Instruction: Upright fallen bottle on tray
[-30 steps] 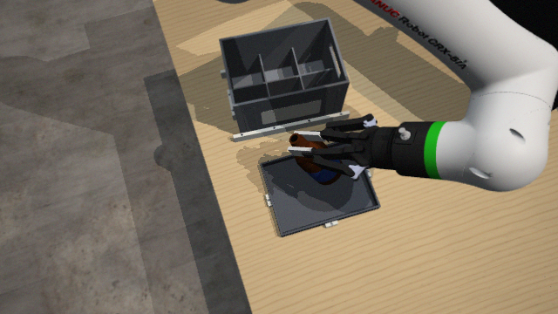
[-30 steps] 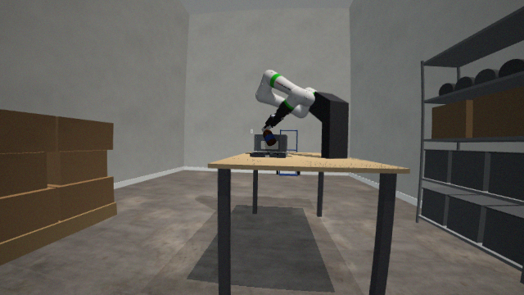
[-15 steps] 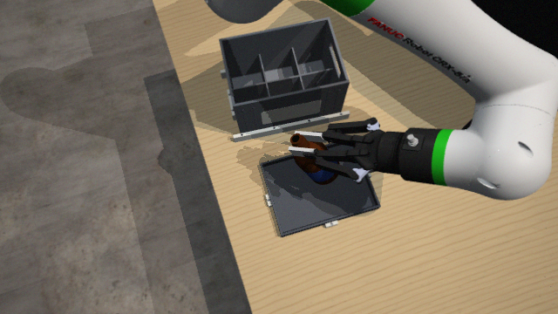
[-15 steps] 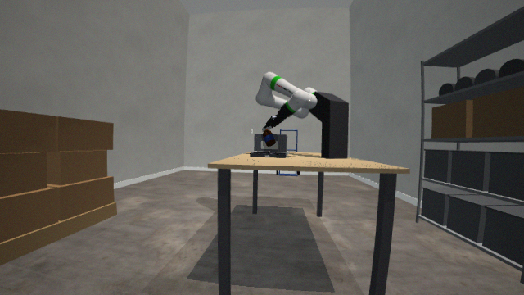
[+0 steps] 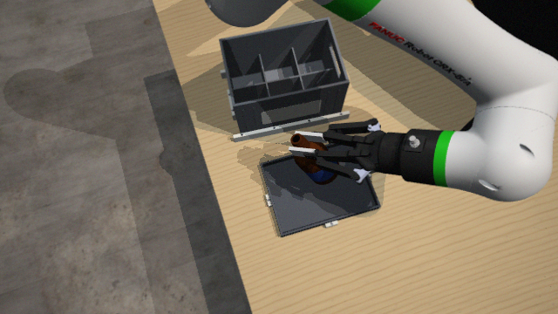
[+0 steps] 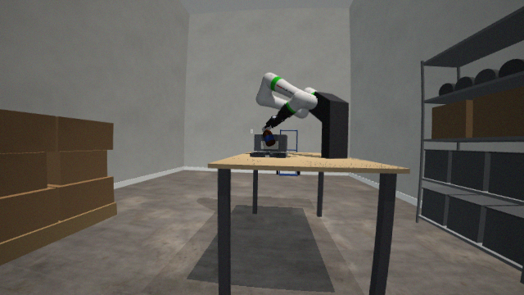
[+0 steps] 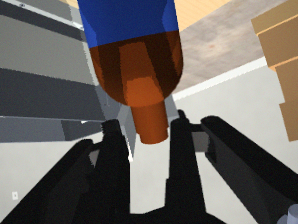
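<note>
Fingers (image 5: 305, 143) clamped on the bottle (image 5: 315, 167) at its neck (image 7: 150, 117), one pad either side; the brown body with the blue label (image 7: 127, 4) hangs away from them, tilted rather than upright. Bottle is off the surface (image 5: 392, 262), held above the tray's (image 5: 288, 227) edge nearest the crate (image 5: 283, 74), its open mouth (image 5: 297, 139) poking past the fingertips toward the crate. Crate sits just beyond the fingertips, its front wall and light base rail (image 5: 289, 126) close to the mouth; contact can't be told from the top view. Tray lies flat below and to one side of the fingers, apart from the crate. Exterior view: bottle (image 6: 268, 138) sits in front of the crate (image 6: 259, 143), above the tray (image 6: 268, 154). Cartons (image 6: 53, 172) and shelving (image 6: 471, 172) are well apart.
</note>
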Tool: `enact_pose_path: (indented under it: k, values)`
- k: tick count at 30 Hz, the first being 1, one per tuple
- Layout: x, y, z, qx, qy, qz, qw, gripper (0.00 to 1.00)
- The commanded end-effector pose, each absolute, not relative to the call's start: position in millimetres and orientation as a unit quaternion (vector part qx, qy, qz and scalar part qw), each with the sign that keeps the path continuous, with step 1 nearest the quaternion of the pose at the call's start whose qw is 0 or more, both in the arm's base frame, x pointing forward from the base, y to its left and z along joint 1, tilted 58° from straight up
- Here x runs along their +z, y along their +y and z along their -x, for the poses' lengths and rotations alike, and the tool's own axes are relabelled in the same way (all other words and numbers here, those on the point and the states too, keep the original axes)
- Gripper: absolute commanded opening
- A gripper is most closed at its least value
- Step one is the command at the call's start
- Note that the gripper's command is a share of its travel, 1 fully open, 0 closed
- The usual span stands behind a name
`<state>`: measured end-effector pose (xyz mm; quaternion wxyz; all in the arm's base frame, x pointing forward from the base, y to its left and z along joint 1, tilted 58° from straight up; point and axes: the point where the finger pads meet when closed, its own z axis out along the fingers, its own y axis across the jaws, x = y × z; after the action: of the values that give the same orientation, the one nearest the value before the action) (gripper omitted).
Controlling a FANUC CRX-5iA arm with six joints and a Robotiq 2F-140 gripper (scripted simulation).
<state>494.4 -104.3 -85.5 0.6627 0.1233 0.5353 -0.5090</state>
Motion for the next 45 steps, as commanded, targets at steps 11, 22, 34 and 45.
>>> enact_pose_path:
  k: [11,22,34,45]
  values:
    - [-85.6,-104.1,-494.4,-0.509,0.535,-0.123,0.663,0.0]
    - [-85.6,-104.1,-494.4,-0.509,0.535,-0.123,0.663,0.0]
    - [-85.6,-104.2,-494.4,-0.509,0.535,-0.123,0.663,0.0]
    - [-85.4,-105.1,-495.2,-0.512,0.522,-0.115,0.673,0.0]
